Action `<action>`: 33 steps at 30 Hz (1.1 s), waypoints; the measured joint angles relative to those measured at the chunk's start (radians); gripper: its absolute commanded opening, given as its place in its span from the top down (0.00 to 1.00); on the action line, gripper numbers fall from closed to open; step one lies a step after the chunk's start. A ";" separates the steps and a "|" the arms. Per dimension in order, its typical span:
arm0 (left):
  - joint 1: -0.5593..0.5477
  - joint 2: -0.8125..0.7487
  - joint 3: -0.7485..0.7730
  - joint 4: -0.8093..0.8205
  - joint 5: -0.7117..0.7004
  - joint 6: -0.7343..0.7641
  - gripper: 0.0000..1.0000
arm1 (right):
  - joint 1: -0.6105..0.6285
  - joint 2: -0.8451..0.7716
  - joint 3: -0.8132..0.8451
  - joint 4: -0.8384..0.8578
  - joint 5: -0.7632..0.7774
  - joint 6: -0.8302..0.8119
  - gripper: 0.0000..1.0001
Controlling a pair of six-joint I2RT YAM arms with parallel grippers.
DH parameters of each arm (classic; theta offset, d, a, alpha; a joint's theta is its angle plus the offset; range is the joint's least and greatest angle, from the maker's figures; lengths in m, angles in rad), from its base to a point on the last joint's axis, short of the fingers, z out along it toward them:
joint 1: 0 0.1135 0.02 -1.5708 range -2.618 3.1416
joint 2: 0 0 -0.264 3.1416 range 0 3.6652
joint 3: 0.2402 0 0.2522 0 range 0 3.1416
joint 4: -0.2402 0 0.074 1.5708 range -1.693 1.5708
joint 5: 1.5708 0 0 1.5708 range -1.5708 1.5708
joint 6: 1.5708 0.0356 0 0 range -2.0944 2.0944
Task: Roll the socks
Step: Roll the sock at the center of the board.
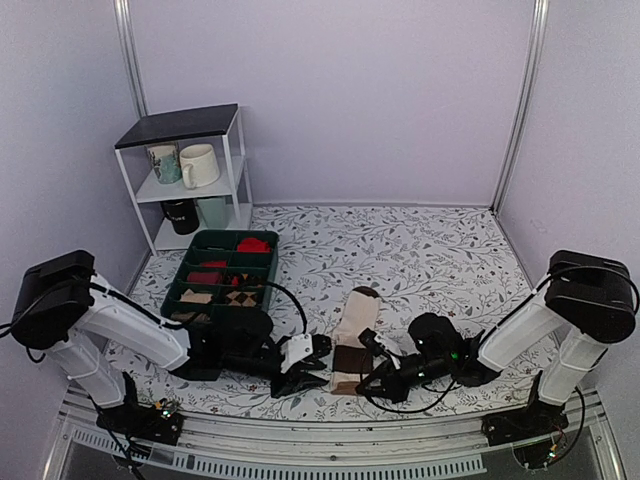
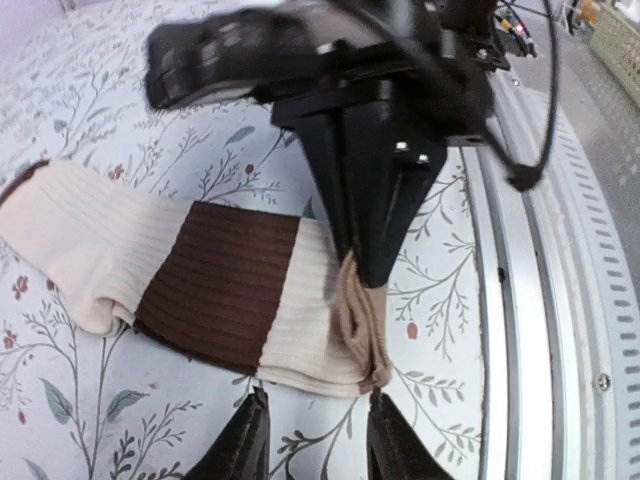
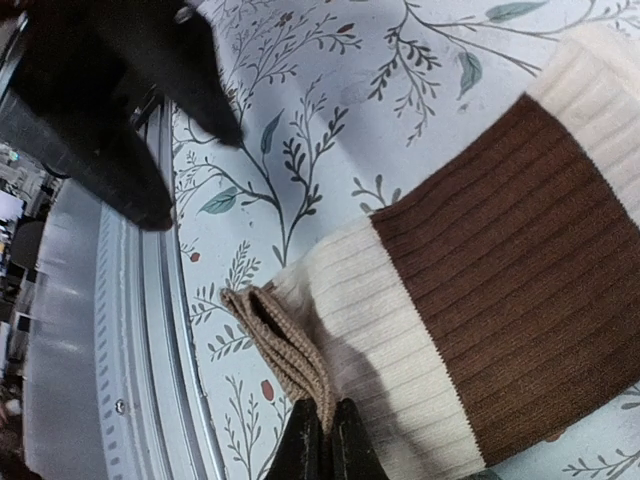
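Cream-and-brown socks (image 1: 352, 335) lie flat on the table (image 1: 440, 250), long axis running away from the arms, tan cuff (image 3: 285, 345) nearest. Right gripper (image 3: 325, 430) clamped on that cuff. Left gripper (image 2: 315, 435) just beside it, fingers apart, empty.

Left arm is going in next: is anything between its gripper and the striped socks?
Nothing visible stands between the open left gripper and the long cream socks with dark brown bands; only bare floral tablecloth lies there. The right gripper pinches their tan cuff from the right side.
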 measured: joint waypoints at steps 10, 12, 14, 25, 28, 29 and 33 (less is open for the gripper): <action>-0.184 0.015 -0.041 0.076 -0.169 0.245 0.61 | -0.142 0.079 0.092 -0.111 -0.284 0.210 1.00; -0.206 0.042 -0.041 0.110 -0.220 0.285 0.59 | -0.148 0.090 0.110 -0.133 -0.308 0.232 1.00; -0.220 0.063 -0.044 0.163 -0.265 0.325 0.57 | -0.151 0.100 0.123 -0.146 -0.325 0.249 1.00; -0.225 0.186 0.021 0.257 -0.344 0.462 0.58 | -0.155 0.109 0.138 -0.167 -0.346 0.269 1.00; -0.225 0.197 0.029 0.255 -0.340 0.467 0.59 | -0.155 0.109 0.138 -0.168 -0.347 0.269 1.00; -0.224 0.203 0.034 0.251 -0.340 0.467 0.59 | -0.155 0.109 0.138 -0.168 -0.347 0.269 1.00; -0.212 0.220 0.049 0.236 -0.342 0.465 0.62 | -0.155 0.109 0.138 -0.168 -0.348 0.269 1.00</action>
